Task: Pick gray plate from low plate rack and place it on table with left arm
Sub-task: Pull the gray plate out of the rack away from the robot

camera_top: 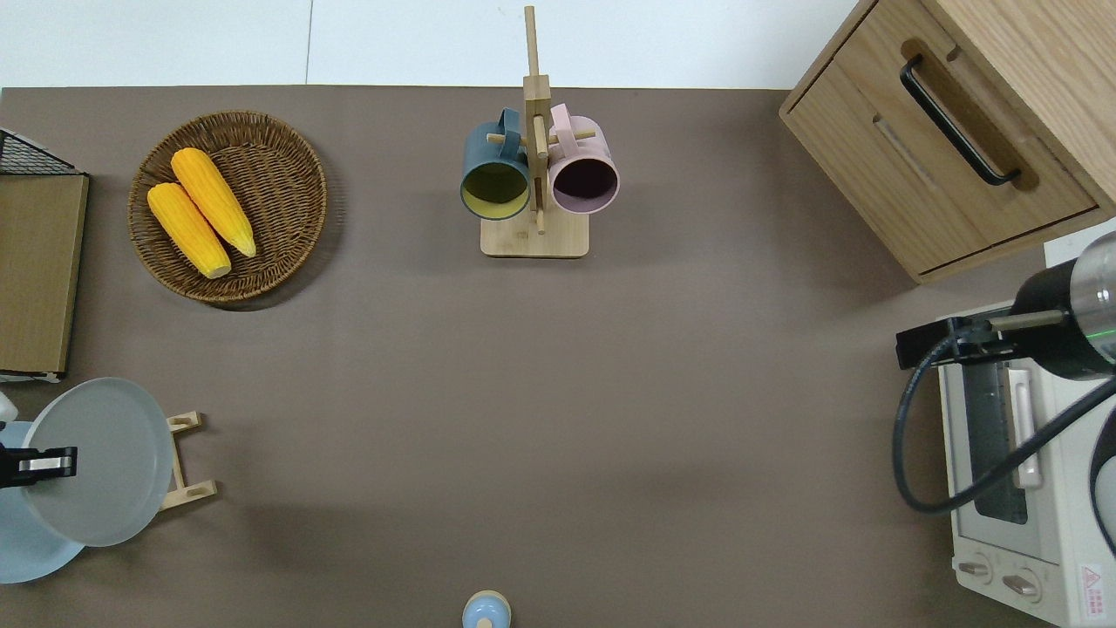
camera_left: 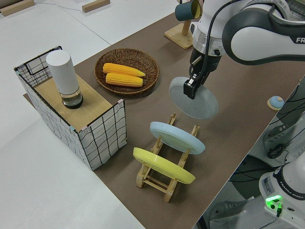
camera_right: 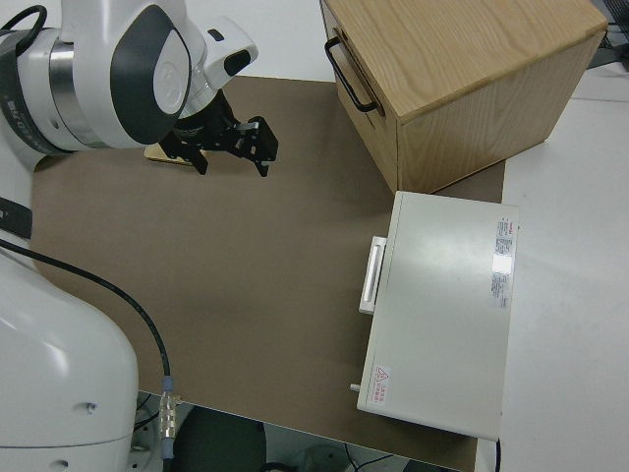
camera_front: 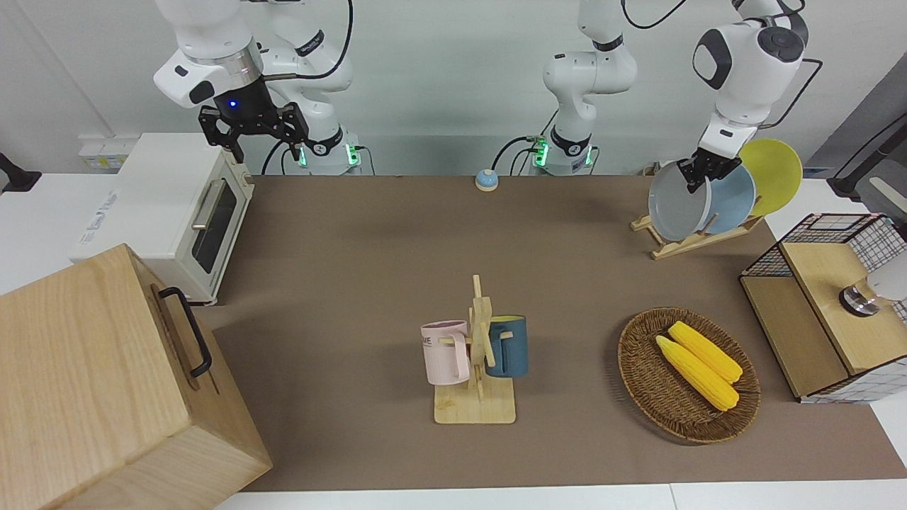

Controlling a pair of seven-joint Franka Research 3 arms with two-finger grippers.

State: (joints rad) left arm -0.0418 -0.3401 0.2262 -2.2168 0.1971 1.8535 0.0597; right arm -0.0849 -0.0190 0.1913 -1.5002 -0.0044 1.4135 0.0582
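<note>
- Left gripper (camera_left: 193,86) is clamped on the upper rim of the gray plate (camera_left: 194,98), holding it in the air over the rack (camera_left: 164,169); the plate touches no peg.
- Side view alone shows clear space between the plate's lower rim and the rack; it also shows the blue plate (camera_left: 177,137) and yellow plate (camera_left: 163,165) leaning in their slots.
- Overhead view shows the gray plate (camera_top: 98,460) as a near-full disc covering most of the rack (camera_top: 187,462), with the blue plate (camera_top: 26,545) partly hidden under it.
- Front view shows the plate (camera_front: 677,201) tilted, its hollow face turned away from the robots and toward the right arm's end of the table (camera_front: 397,262), its held edge uppermost.
- Plate is round, so no long axis; it slopes down from the held edge.
- Right gripper (camera_front: 253,134) is parked, fingers apart.
</note>
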